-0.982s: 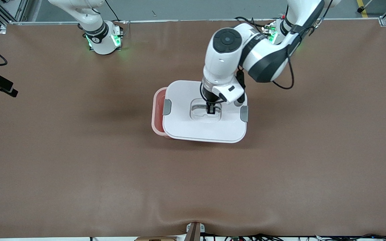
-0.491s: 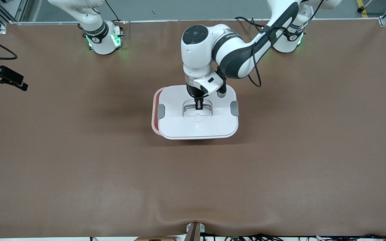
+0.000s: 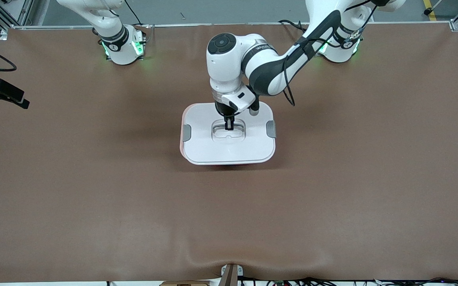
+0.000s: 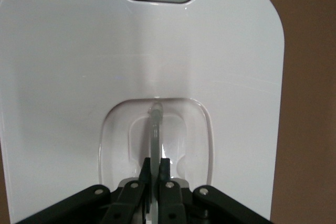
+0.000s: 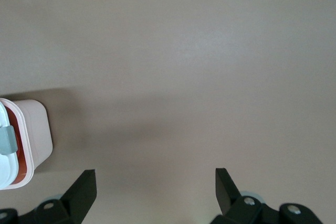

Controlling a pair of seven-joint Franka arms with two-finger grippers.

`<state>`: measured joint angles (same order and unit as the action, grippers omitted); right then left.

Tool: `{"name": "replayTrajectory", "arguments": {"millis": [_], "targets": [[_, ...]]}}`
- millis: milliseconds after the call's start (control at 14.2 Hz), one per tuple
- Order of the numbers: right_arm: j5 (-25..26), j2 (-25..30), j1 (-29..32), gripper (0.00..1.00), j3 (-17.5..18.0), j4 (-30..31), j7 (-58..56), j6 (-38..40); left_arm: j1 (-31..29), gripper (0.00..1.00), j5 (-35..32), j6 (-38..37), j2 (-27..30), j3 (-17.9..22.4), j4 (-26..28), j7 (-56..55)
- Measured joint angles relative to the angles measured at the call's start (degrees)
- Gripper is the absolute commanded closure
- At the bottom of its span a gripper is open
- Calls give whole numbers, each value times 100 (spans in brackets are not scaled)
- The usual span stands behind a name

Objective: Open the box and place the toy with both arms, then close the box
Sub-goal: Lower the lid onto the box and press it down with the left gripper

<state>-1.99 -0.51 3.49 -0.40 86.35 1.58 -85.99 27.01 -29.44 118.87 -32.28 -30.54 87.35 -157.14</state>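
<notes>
The brown tabletop [image 3: 94,190] carries only the box [image 3: 228,134], which sits mid-table, nearer the arms' bases than the front camera and under the left arm's end. Its white lid [image 3: 213,149] lies over the pale pink tub, a thin pink edge showing on the side toward the right arm's end; whether it is fully seated I cannot tell. The toy is not visible in any view.

The left gripper [image 3: 228,126] is over the lid's middle, closed tight on the clear handle [image 4: 155,129] in the recess, a thin upright strip pinched between its fingers [image 4: 144,174]. The right gripper [image 5: 155,190] waits over bare tabletop toward the right arm's end, spread wide and empty, the box's corner in its wrist view.

The box looks like stiff, light, smooth plastic. The lid is likely slippery on its flat faces, so the handle is the sound hold. The strip looks thin and may flex. The grey side clips [image 3: 187,132] probably need pressing to lock.
</notes>
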Motion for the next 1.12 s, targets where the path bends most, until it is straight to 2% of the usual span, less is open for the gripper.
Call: {"name": "replayTrajectory", "arguments": {"millis": [1123], "targets": [[180, -65, 121, 0, -12, -30, -134, 99, 269, 100, -415, 47, -180, 13, 1, -130]]}}
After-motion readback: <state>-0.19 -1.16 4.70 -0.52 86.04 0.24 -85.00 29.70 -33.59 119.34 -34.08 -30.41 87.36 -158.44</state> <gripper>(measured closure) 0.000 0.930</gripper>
